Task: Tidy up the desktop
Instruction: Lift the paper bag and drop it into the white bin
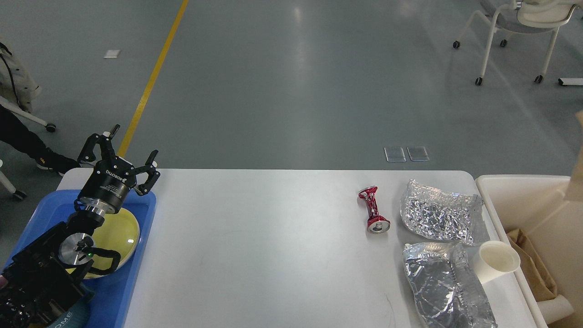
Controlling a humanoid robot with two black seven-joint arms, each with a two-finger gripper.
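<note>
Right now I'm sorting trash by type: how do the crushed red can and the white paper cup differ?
The crushed red can is pinched at its waist and lies on its side; the white paper cup keeps its shape and leans tilted against a foil wrapper. The can lies apart from other items. Both sit on the desktop.
</note>
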